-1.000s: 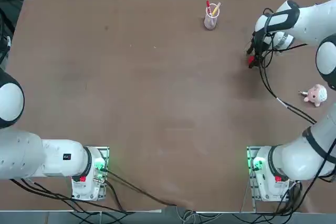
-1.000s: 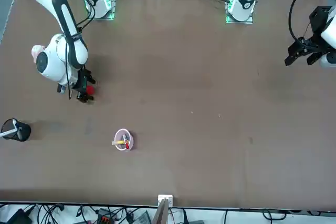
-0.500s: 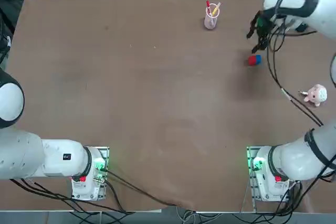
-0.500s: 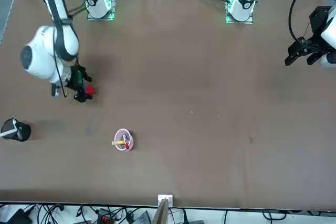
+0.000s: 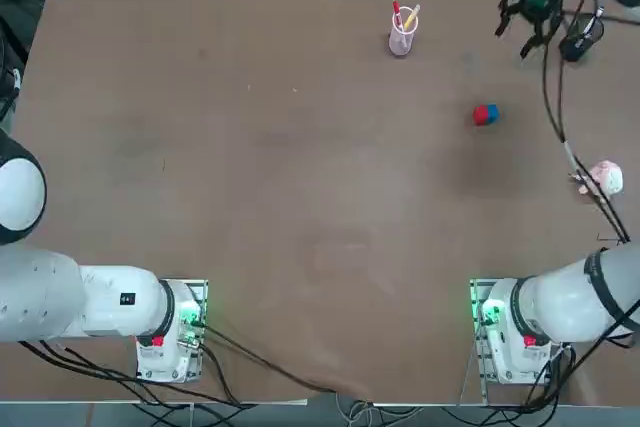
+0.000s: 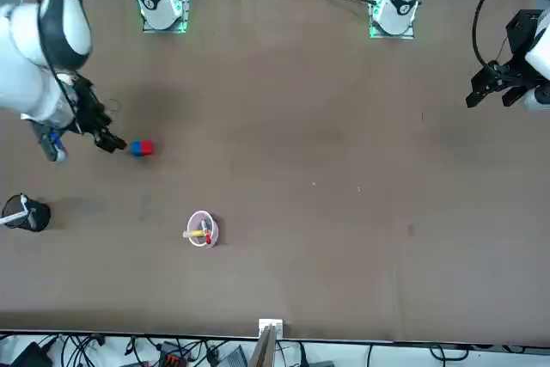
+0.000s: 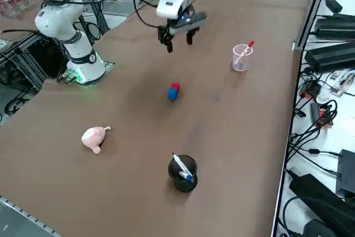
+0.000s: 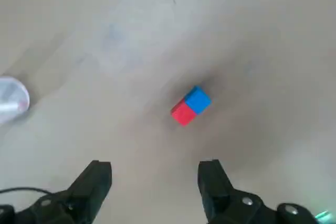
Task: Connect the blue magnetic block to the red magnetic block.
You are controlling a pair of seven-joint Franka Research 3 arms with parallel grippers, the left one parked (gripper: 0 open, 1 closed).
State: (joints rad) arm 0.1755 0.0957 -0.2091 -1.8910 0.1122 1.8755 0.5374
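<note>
The blue magnetic block (image 5: pixel 491 113) and the red magnetic block (image 5: pixel 480 116) lie on the brown table, touching side by side as one small pair. The front view shows the blue block (image 6: pixel 136 149) next to the red block (image 6: pixel 147 148). Seen from the right side, the red block (image 7: pixel 175 87) sits against the blue block (image 7: pixel 172 95). My right gripper (image 5: pixel 515 35) hangs open and empty above the table, well apart from the pair, toward the far edge. From the wrist, blue (image 8: pixel 198 99) and red (image 8: pixel 182 113) lie beyond my spread fingertips (image 8: pixel 154 177).
A clear pink cup (image 5: pixel 402 32) with pens stands near the far edge, left of the blocks. A black pen holder (image 7: pixel 182 173) stands near the table's right end. A pink plush toy (image 5: pixel 603 178) lies at the right edge, nearer the arm bases.
A second ago my right gripper was down at the blocks. It has since risen almost straight up, leaving the joined pair on the table.
</note>
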